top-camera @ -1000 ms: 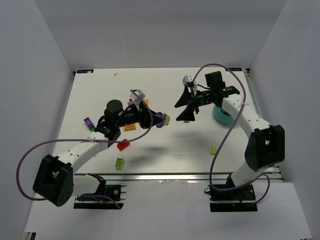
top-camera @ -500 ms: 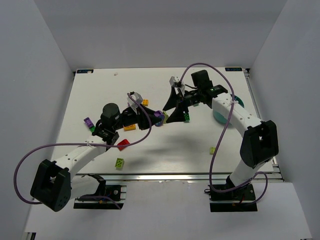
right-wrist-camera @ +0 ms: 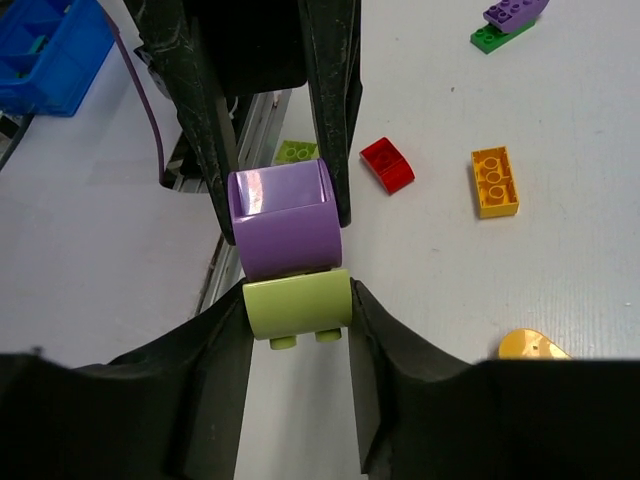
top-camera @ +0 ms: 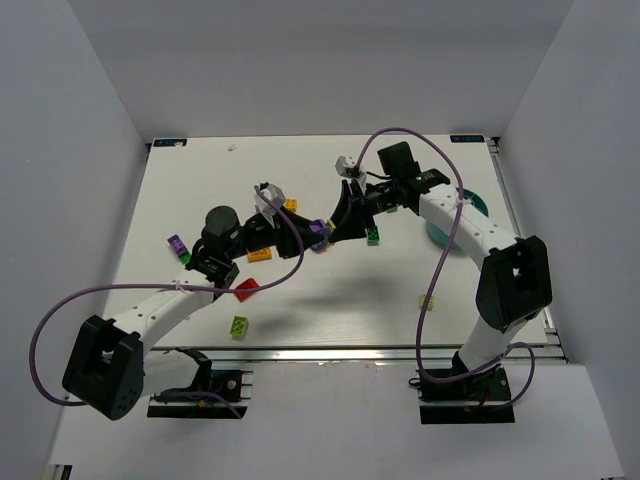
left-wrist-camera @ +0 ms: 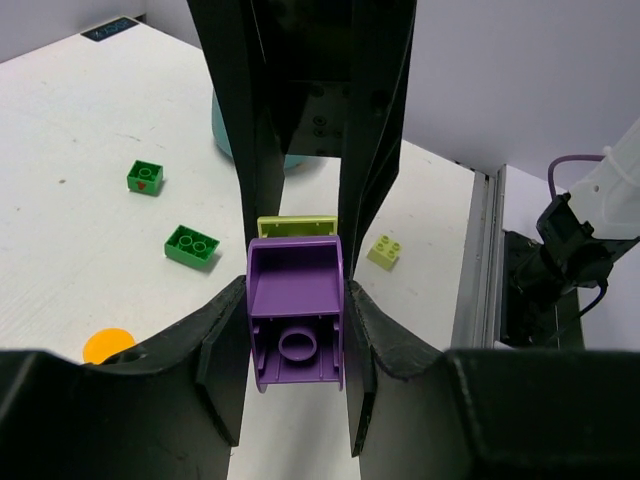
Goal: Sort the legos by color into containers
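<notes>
My left gripper (left-wrist-camera: 297, 300) is shut on a purple brick (left-wrist-camera: 297, 310), held above the table with its hollow underside toward the camera. A lime brick (right-wrist-camera: 297, 305) is stuck to the far end of that purple brick (right-wrist-camera: 285, 220). My right gripper (right-wrist-camera: 300, 310) is shut on the lime brick, its pads against both sides. In the top view the two grippers meet nose to nose at the purple brick (top-camera: 320, 232), mid-table. The teal bowl (top-camera: 468, 206) lies at the right, partly behind the right arm.
Loose on the table are a green brick (top-camera: 372, 236), a red brick (top-camera: 246, 290), an orange brick (top-camera: 259, 254), lime bricks (top-camera: 240, 325) (top-camera: 427, 301) and a purple-on-green pair (top-camera: 178, 245). An orange-yellow oval (right-wrist-camera: 530, 346) lies below the grippers. A blue bin (right-wrist-camera: 50, 50) sits off the table.
The right arm swung left from near the bowl to meet the left gripper, and its jaws closed in on the lime brick. The left arm stayed nearly still with the purple brick.
</notes>
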